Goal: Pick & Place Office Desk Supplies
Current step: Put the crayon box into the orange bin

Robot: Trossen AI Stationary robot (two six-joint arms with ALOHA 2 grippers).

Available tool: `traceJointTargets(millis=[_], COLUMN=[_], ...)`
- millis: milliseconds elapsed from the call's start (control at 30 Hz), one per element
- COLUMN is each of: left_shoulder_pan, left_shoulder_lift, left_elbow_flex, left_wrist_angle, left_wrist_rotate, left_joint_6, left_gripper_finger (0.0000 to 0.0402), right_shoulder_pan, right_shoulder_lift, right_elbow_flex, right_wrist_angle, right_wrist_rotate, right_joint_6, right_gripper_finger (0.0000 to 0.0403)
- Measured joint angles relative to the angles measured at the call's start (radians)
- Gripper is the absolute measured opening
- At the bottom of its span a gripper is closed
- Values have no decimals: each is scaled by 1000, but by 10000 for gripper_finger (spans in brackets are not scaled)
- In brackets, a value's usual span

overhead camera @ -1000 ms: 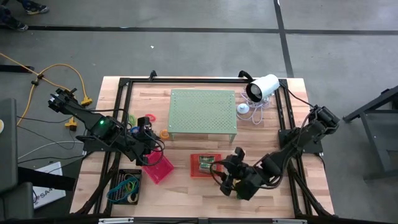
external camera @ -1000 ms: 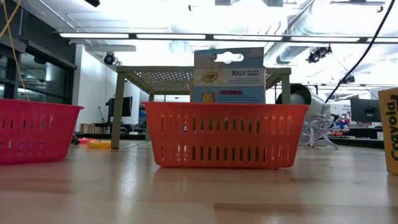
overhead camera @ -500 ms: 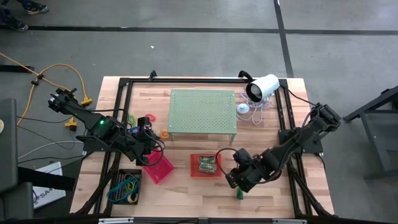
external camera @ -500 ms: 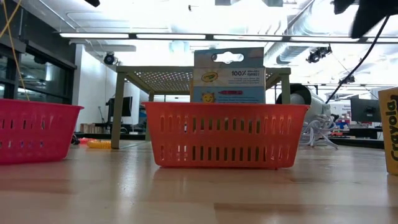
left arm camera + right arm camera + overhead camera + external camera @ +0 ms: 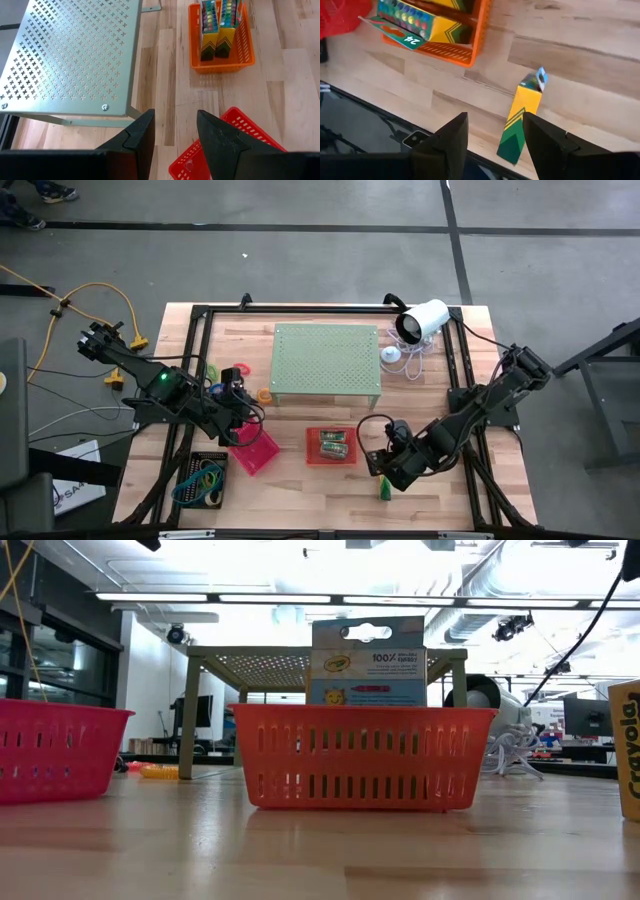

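A yellow-and-green pack (image 5: 384,488) stands upright on its end near the table's front edge; it shows in the right wrist view (image 5: 522,120) and at the low view's edge (image 5: 628,750). My right gripper (image 5: 380,468) (image 5: 495,150) hangs open just above and behind the pack, clear of it. Two more packs (image 5: 333,444) sit in the orange tray (image 5: 312,448), one rising above its wall (image 5: 368,660). My left gripper (image 5: 243,418) (image 5: 175,135) waits open above the pink tray (image 5: 258,452), with nothing between its fingers.
The pale green perforated stand (image 5: 327,358) fills the table's far middle. A white camera (image 5: 421,320) with its cable lies at the far right. A black tray (image 5: 203,477) with coloured bands sits at the front left. Small rings (image 5: 231,374) lie left of the stand.
My right gripper has rolled about its wrist and drawn a little toward the table's right edge, uncovering the yellow-and-green pack in the high view. The pack has stayed standing where it was.
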Motion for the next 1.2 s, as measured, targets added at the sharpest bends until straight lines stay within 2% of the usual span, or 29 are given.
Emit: traceJointTargets(millis=[267,500,633,833,1200], left_shoulder_pan=[0,0,0,0,0], left_shoulder_lift=[0,0,0,0,0], left_elbow_flex=[0,0,0,0,0], left_wrist_angle=[0,0,0,0,0], left_wrist_rotate=[0,0,0,0,0], left_joint_6=[0,0,0,0,0], left_gripper_finger=[139,139,139,139,139], right_shoulder_pan=[25,62,85,111,98], right_shoulder_lift=[13,122,197,235,299], right_elbow_flex=[7,129,205,216,215], right_wrist_angle=[72,68,35,-93,-114], right_wrist_rotate=[25,22,19,-53,-79], right_joint_6=[119,199,249,339,300], right_gripper_finger=[176,176,176,176,176])
